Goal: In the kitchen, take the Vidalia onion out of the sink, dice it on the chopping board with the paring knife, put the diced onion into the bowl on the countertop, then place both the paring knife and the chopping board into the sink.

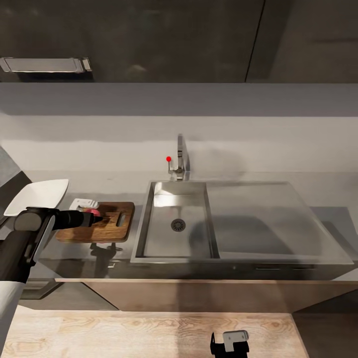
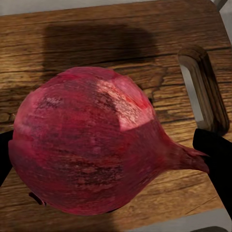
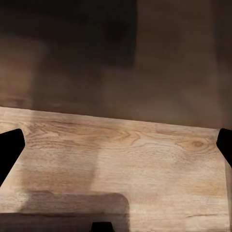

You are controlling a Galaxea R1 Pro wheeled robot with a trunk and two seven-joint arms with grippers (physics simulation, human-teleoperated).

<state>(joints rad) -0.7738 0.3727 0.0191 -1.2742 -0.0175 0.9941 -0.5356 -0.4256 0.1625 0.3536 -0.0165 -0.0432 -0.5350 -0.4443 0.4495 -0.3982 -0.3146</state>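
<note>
Grey countertop [image 1: 278,176] runs along the wall. Sink [image 1: 176,223] is set into it, with drainboard [image 1: 268,219] on its right side. Left of the sink a board [image 1: 112,226] lies flat on the top. A white bowl [image 1: 37,195] stands further left, near the board. Wood floor [image 1: 149,335] lies below.

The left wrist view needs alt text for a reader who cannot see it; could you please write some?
A pinkish-red Vidalia onion sits between the left gripper's two dark fingertips, directly over the brown wooden chopping board. The board's slot hole shows beside the onion's pointed tip.
</note>
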